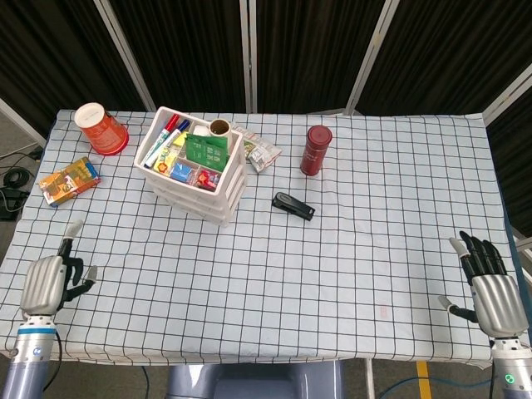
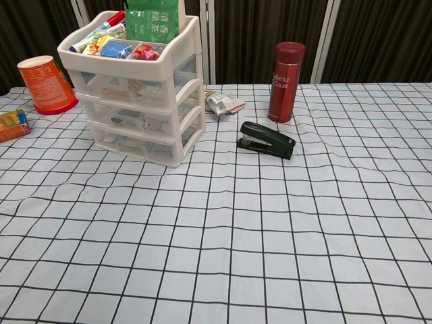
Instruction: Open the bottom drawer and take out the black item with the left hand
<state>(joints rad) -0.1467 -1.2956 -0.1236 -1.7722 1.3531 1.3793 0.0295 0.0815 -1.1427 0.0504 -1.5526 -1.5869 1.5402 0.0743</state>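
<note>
A white three-drawer unit (image 1: 218, 198) (image 2: 177, 108) stands at the back left, its top tray full of pens and packets. Its bottom drawer (image 2: 138, 148) is closed, and I cannot make out what is behind its clear front. My left hand (image 1: 48, 283) hovers over the front-left corner of the table, far from the unit. It holds nothing, with one finger stretched up and the others bent. My right hand (image 1: 490, 286) is at the front-right edge with its fingers spread and empty. Neither hand appears in the chest view.
A black stapler (image 1: 293, 205) (image 2: 266, 140) lies right of the unit, with a dark red bottle (image 1: 315, 150) (image 2: 286, 72) behind it. A snack packet (image 1: 259, 152) (image 2: 223, 103) lies beside the unit. An orange cup (image 1: 100, 128) (image 2: 45, 84) and a colourful box (image 1: 69, 180) (image 2: 12, 125) sit far left.
</note>
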